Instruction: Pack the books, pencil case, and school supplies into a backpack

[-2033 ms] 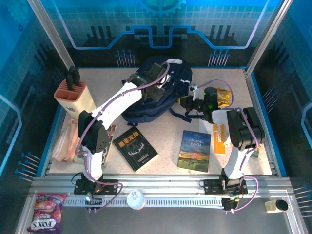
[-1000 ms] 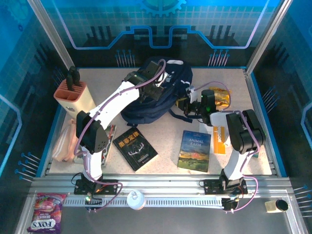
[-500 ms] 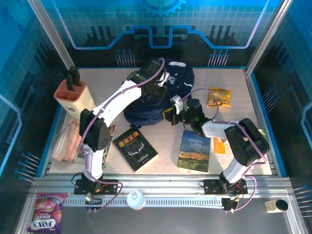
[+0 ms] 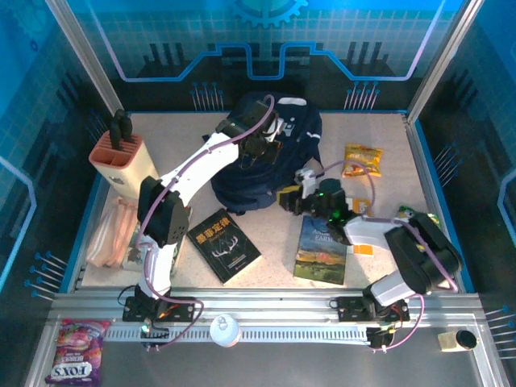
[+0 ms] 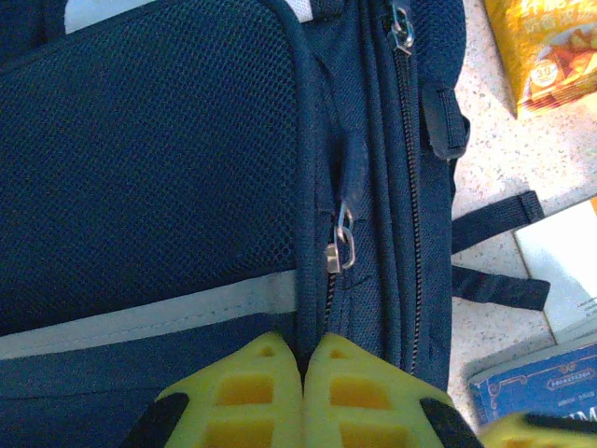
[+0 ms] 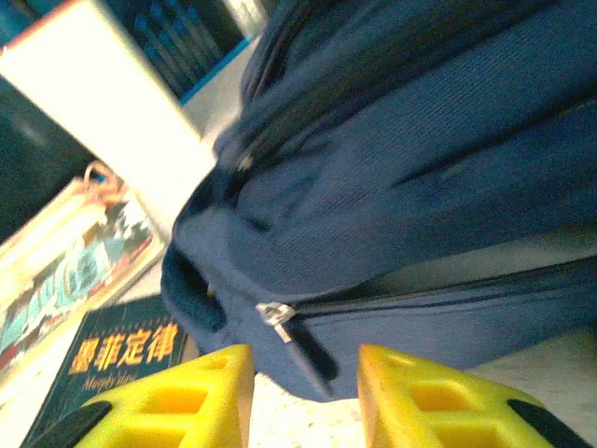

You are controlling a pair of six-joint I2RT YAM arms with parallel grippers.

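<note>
The navy backpack (image 4: pixel 278 133) lies at the back centre of the table. My left gripper (image 4: pixel 260 150) is shut on it, its yellow fingers (image 5: pixel 252 392) pinching a fabric seam (image 5: pixel 303 350) just below a metal zipper pull (image 5: pixel 340 249). At the bag's near right edge my right gripper (image 4: pixel 288 198) stands open (image 6: pixel 306 373); a zipper slider (image 6: pixel 278 315) with a dark tab sits just ahead of the gap. The black book (image 4: pixel 224 244) (image 6: pixel 121 350) and the Animal Farm book (image 4: pixel 319 254) lie flat nearer me. The pink pencil case (image 4: pixel 113 234) rests at the left edge. An orange-and-white pack (image 4: pixel 363 242) peeks from under the right arm.
A peach-and-cream knife block (image 4: pixel 122 160) stands at the back left. A yellow snack bag (image 4: pixel 362 159) (image 5: pixel 550 47) lies right of the backpack, with a green item (image 4: pixel 419 216) near the right edge. Dark straps (image 5: pixel 494 285) trail from the bag.
My right gripper has moved left and nearer, down to the backpack's near edge, and has opened. The left gripper has stayed shut on the backpack, which has shifted slightly.
</note>
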